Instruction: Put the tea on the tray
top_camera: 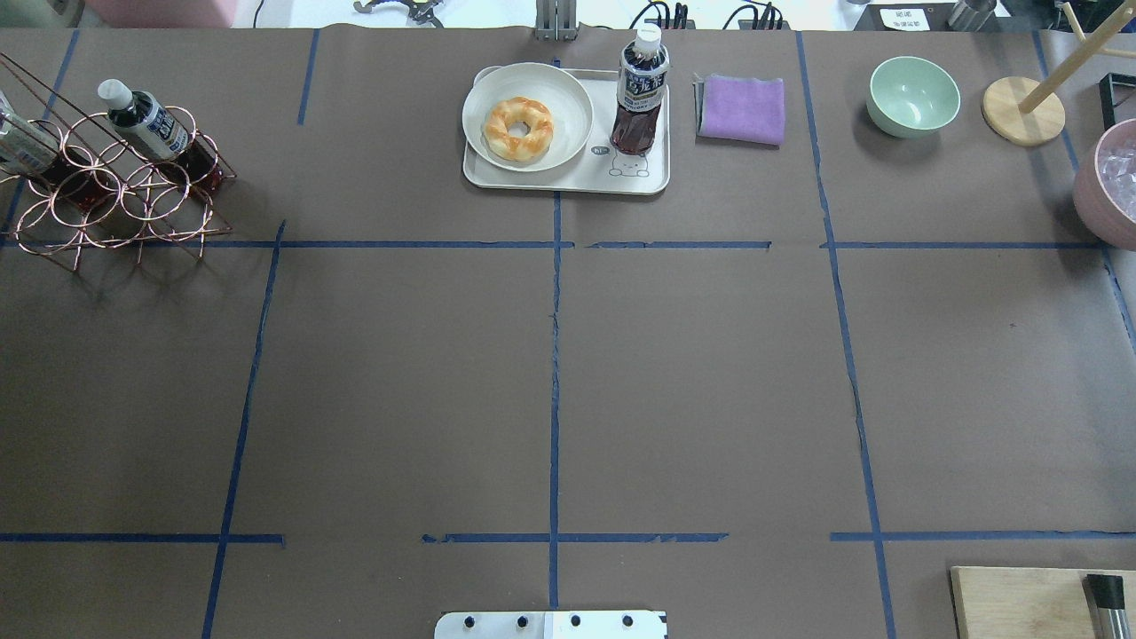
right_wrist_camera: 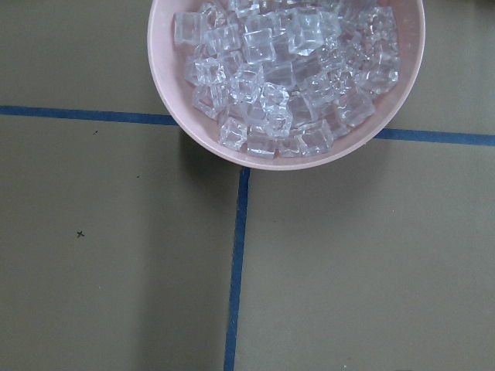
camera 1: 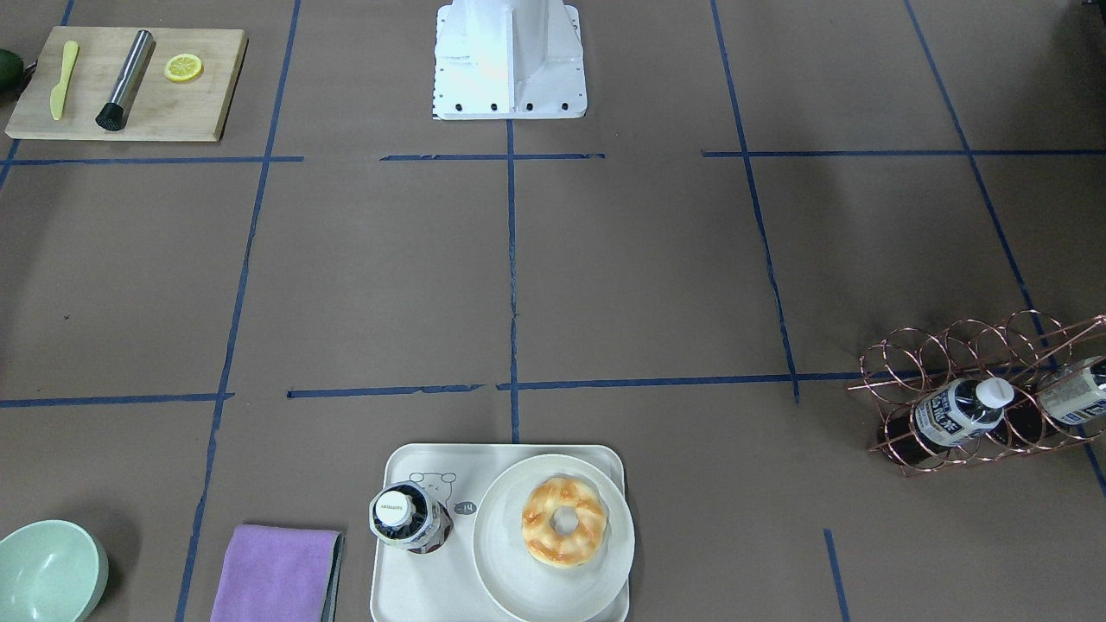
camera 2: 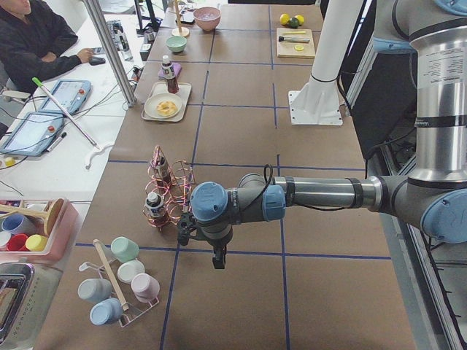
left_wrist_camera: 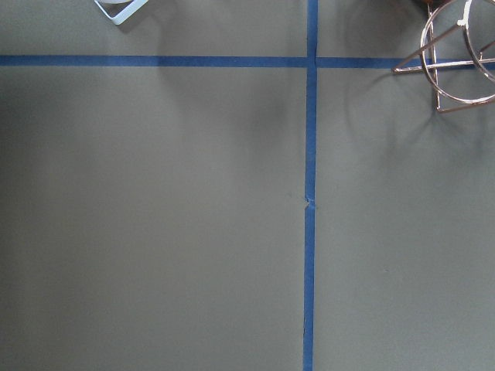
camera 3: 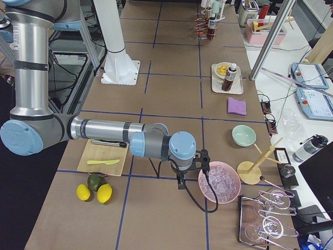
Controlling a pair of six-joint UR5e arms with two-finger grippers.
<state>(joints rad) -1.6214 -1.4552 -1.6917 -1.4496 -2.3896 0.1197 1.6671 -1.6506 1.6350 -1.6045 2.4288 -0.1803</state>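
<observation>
The tea stands upright on the right part of the cream-white tray, just behind its bear drawing; the front view shows it on the tray's left part. No gripper is near it. My left gripper hangs near the table's left end by the copper rack, and shows only in the exterior left view. My right gripper hangs near the table's right end beside the pink ice bowl, and shows only in the exterior right view. Both are wide open.
A round white plate with a doughnut fills the tray's other half. A copper rack with two more bottles stands far left. A purple cloth, a green bowl, a pink ice bowl and a wooden board are around.
</observation>
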